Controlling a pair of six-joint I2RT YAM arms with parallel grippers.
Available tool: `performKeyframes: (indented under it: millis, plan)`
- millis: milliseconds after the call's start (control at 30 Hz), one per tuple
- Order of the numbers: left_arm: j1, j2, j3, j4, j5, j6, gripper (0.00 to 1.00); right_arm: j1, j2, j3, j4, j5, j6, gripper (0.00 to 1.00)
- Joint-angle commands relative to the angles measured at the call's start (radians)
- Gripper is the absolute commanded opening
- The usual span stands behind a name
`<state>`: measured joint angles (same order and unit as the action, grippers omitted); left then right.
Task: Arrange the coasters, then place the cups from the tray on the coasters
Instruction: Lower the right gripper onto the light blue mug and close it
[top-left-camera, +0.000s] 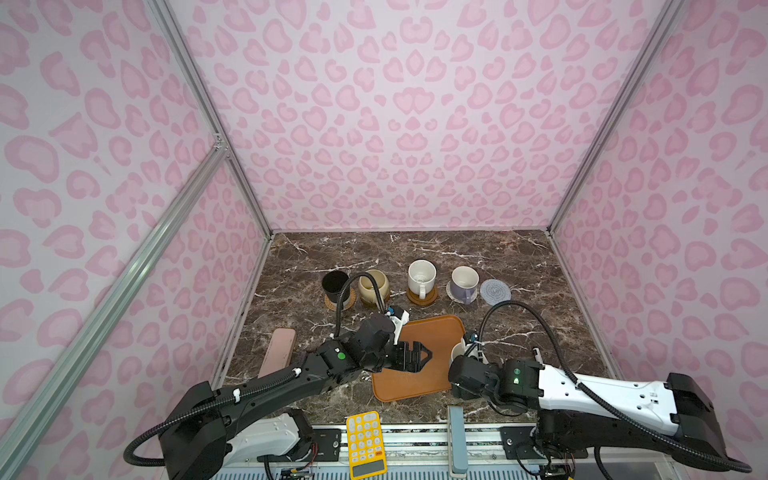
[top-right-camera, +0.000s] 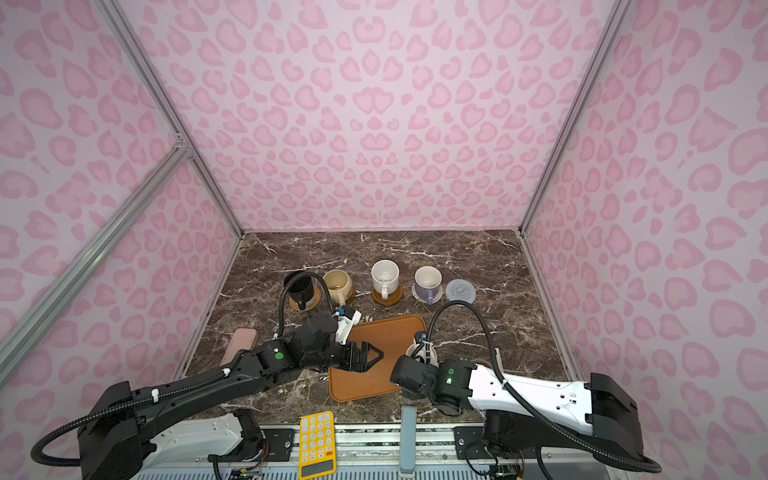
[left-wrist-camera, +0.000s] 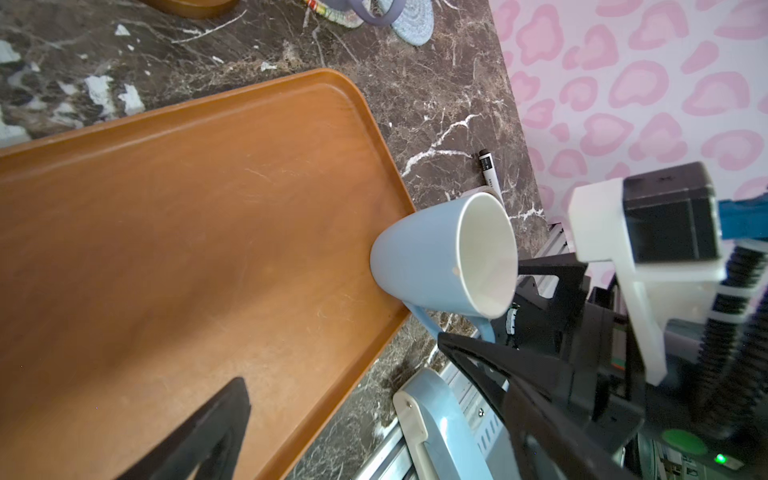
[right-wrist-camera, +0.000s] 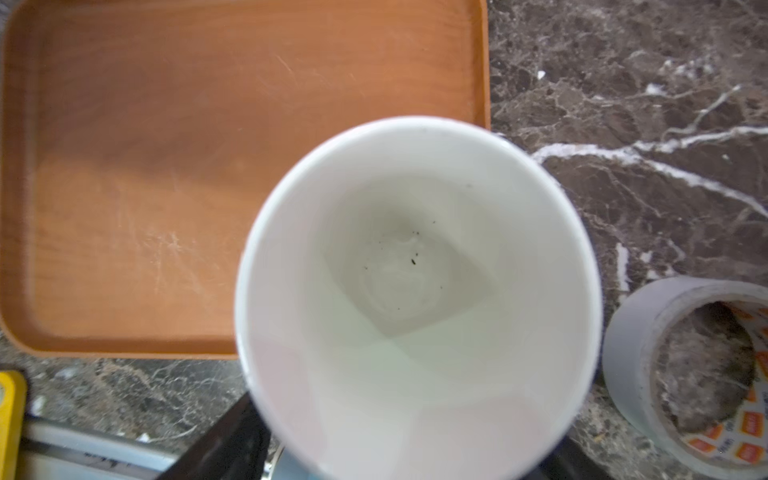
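Before lifting the light blue cup (left-wrist-camera: 415, 257), make sure of the grip. Note the right hand (left-wrist-camera: 488, 305) set about the handle at the right edge of the tray (left-wrist-camera: 166, 249), straddling it. Cannot tell whether truly pinching it or merely placed around it. Close firmly on the handle, close to the cup wall, to prevent any swinging. Find the cup at the tray's right rim, mouth up and empty; hard to say whether resting inside the rim or on it, so raise straight up first to clear that low lip. Then carry toward the grey-blue coaster (top-left-camera: 495, 291), lying bare beyond the tray's far right corner. Mind the lavender cup (top-left-camera: 464, 284), just beside that coaster beyond the tray's far edge, and the tape roll (right-wrist-camera: 685, 374) just off the tray's right side. Lower gently, centre the base, and release only once settled. Keep the left hand (top-left-camera: 424, 356), spread wide above the tray's left part and holding nothing, out of the path.
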<state>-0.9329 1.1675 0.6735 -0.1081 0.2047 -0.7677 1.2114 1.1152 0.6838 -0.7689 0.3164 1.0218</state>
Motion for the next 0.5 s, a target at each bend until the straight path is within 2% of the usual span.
performKeyframes:
  millis: [0, 167, 467]
  plan:
    - [-0.013, 0.003, -0.002, 0.066, -0.055, -0.026, 0.97, -0.005, 0.018, 0.000, -0.026, 0.073, 0.041, 0.72]
    - [-0.019, -0.006, -0.006, 0.066, -0.092, -0.028, 0.97, -0.034, 0.008, -0.030, -0.001, 0.051, 0.017, 0.54]
    - [-0.023, 0.007, -0.002, 0.090, -0.094, -0.036, 0.97, -0.053, 0.000, -0.038, 0.023, 0.048, -0.039, 0.24]
